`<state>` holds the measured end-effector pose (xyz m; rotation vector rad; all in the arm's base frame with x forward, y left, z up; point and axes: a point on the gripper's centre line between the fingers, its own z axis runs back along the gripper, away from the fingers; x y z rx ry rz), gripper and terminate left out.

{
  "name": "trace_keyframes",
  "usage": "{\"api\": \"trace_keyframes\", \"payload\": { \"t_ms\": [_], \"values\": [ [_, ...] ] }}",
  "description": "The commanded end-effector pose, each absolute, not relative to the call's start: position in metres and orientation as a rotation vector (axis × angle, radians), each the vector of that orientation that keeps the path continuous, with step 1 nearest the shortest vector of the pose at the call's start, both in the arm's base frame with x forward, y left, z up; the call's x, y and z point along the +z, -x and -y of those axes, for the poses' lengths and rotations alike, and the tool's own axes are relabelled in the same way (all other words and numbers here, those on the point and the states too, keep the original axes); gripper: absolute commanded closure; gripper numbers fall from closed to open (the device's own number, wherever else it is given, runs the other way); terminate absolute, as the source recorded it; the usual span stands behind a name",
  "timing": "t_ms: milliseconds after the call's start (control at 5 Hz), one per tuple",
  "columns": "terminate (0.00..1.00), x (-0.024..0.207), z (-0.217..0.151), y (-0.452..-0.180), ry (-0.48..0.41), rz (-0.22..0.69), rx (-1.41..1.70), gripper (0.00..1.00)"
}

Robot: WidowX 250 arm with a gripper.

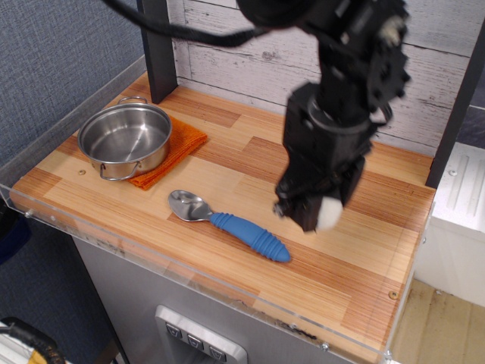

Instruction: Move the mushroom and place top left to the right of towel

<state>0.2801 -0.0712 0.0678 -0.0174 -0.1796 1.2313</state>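
Note:
My gripper [317, 214] hangs above the middle-right of the wooden table [364, 250], shut on the white mushroom [329, 214], which shows between the black fingers and is lifted off the surface. The orange towel [182, 145] lies at the far left, mostly under the steel pot [125, 139]. The gripper is well to the right of the towel, with bare wood between them.
A blue-handled metal spoon [231, 224] lies near the front edge, just left of and below the gripper. A black post [155, 45] stands behind the pot. A clear plastic rim [189, 277] runs along the table's front and right.

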Motion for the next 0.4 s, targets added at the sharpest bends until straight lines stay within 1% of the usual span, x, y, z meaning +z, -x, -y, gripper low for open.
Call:
{"api": "trace_keyframes", "payload": {
  "t_ms": [0,200],
  "values": [
    [0.0,0.097,0.031,-0.316,0.043,0.261,1.277,1.0],
    [0.0,0.095,0.008,-0.333,0.037,0.268,1.303,1.0]
  ]
}}
